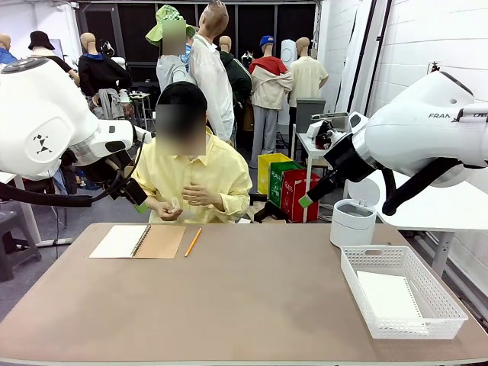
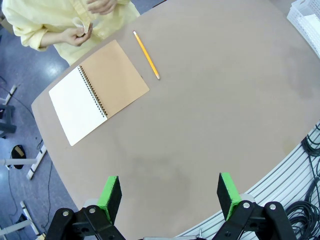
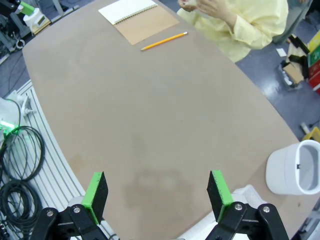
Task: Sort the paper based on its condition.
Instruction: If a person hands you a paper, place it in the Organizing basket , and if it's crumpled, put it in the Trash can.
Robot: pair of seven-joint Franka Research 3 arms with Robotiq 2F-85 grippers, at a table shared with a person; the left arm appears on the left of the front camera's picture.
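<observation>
Left fingers (image 2: 110, 197) and right fingers (image 3: 95, 195) hang wide open and empty; one paper (image 1: 387, 296) lies in the basket (image 1: 412, 326), so I judge the sorting barely started.

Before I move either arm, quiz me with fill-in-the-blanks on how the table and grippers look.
1. The paper lies ____ the white mesh basket.
2. The pencil lies next to the notebook's ____ cover.
3. The left gripper and right gripper both have their jaws ____.
Missing words: inside; tan; open.
</observation>
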